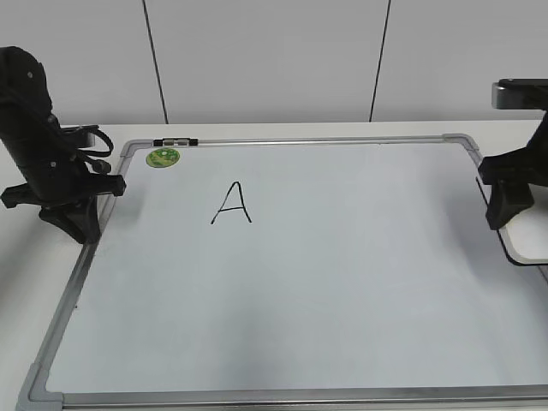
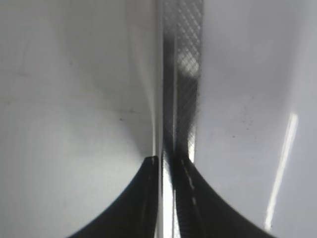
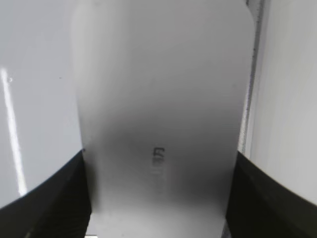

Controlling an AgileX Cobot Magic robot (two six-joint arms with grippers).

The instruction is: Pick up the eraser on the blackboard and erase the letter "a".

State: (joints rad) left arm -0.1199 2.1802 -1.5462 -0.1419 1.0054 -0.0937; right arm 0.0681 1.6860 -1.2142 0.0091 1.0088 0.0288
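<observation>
The blackboard (image 1: 342, 291) is a large white board in a silver frame. The only mark on it is a tall capital "A" (image 1: 232, 204); no lowercase "a" shows anywhere. The eraser (image 1: 525, 247) is a white rounded block with a dark underside at the board's right edge. It fills the right wrist view (image 3: 158, 99), small grey print facing up. My right gripper (image 1: 502, 219) (image 3: 159, 158) has a black finger against each long side of the eraser. My left gripper (image 1: 81, 229) (image 2: 167, 159) is shut on the board's left frame (image 2: 183, 74).
A round green magnet (image 1: 162, 157) sits at the board's top left corner. A marker (image 1: 175, 141) lies along the top frame. A white wall stands behind the table. The board's near edge reaches the bottom of the exterior view.
</observation>
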